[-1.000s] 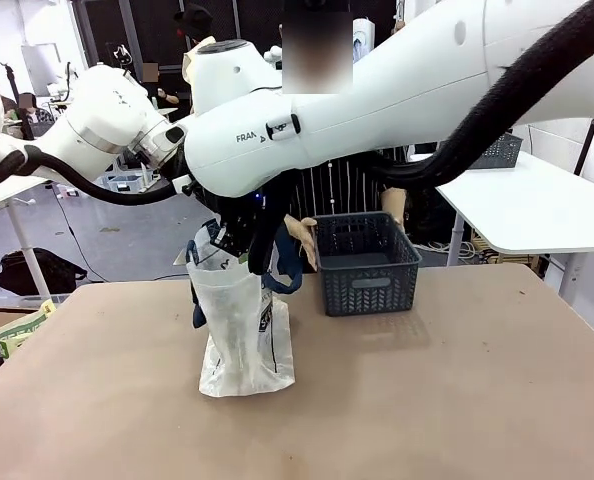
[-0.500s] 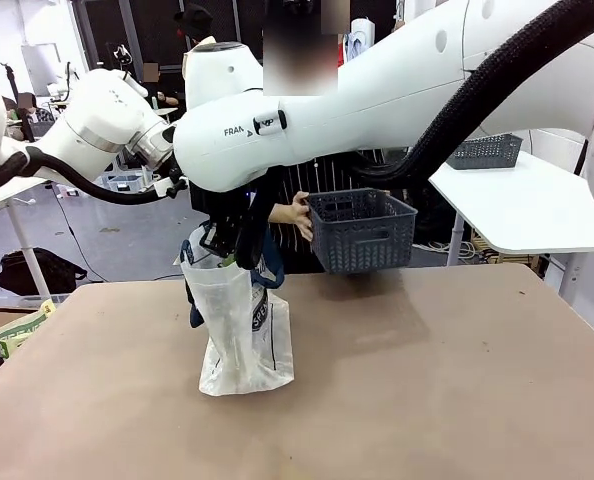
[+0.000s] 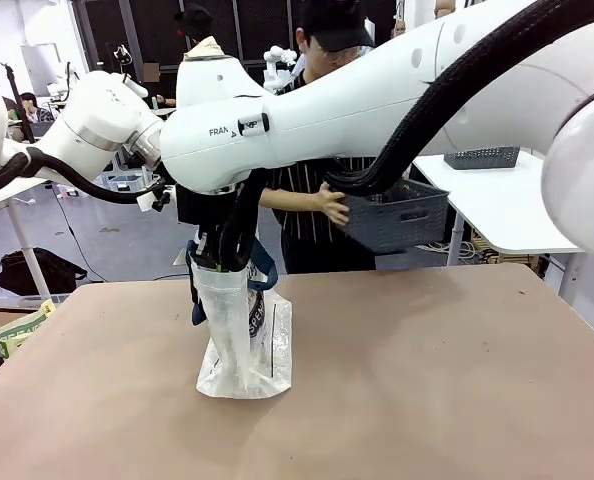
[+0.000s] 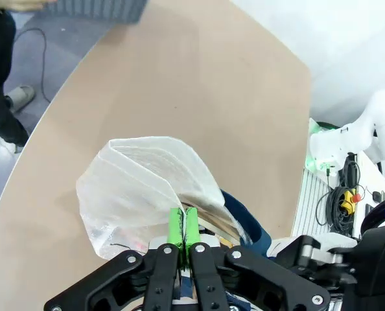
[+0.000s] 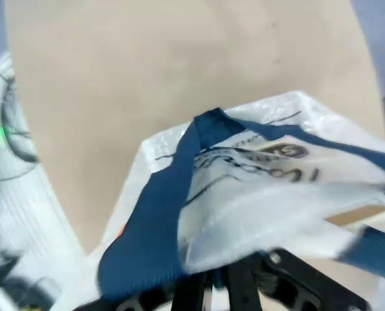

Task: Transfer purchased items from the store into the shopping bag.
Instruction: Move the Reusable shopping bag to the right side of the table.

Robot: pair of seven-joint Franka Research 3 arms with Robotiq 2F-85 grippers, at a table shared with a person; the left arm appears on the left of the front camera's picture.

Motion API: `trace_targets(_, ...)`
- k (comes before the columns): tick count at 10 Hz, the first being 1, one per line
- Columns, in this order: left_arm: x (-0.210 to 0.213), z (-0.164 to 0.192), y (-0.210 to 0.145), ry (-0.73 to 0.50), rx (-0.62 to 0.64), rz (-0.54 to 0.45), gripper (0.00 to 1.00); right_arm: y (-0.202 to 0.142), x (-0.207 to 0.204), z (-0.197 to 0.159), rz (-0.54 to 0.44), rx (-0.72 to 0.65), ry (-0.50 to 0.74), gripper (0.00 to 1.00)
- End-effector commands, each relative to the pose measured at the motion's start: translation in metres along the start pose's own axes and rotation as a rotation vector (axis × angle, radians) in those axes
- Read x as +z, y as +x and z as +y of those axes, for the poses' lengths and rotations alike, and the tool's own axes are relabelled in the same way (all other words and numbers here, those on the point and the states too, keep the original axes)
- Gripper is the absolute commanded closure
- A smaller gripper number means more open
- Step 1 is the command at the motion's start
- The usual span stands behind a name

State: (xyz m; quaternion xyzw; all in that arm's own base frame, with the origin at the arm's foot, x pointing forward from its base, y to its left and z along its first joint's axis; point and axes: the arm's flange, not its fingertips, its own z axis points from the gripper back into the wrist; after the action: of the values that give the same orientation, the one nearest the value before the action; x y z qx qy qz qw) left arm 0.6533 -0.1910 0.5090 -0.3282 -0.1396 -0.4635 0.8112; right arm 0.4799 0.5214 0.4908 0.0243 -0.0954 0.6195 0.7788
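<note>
Tan table [image 3: 457, 380], white side table [image 3: 517, 205], perhaps grey floor [image 3: 107, 235]

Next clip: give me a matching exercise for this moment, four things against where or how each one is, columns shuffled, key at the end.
Things:
1. shopping bag
2. grey basket
3. left gripper
4. navy handle

States:
A. held up off the table in the person's hands
B. shut on the bag's translucent rim
C. standing on the table
D. draped across the bag's mouth in the right wrist view

Pairs: 1-C, 2-A, 3-B, 4-D
</note>
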Motion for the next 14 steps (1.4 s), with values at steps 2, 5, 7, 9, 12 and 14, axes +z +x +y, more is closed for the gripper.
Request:
trace_targets(2,0.0074,0.0045,0.0055,-0.046,-0.006,-0.034,1.0,0.0174,-0.0048,-0.0049,0.048,0.057,0.016,1.0)
trace_targets(5,0.0094,0.0091,0.0032,-0.013,-0.007,-0.049,1.0,0.0188,-0.0051,-0.0047,0.052,0.046,0.015,1.0)
trace_targets(7,0.0086,0.0084,0.0045,-0.038,-0.035,-0.032,0.8,0.0188,-0.0047,-0.0054,0.054,0.035,0.006,1.0)
trace_targets(9,0.0076,0.009,0.0051,-0.052,-0.045,-0.022,0.4,0.0182,-0.0043,-0.0058,0.05,0.034,0.007,1.0)
trace_targets(12,0.0078,0.0102,0.0056,-0.087,-0.078,-0.044,0.07,0.0186,-0.0043,-0.0069,0.05,0.032,0.009,1.0)
trace_targets(14,0.0066,0.01,0.0055,-0.098,-0.098,-0.04,0.07,0.019,-0.0042,-0.007,0.051,0.028,0.009,1.0)
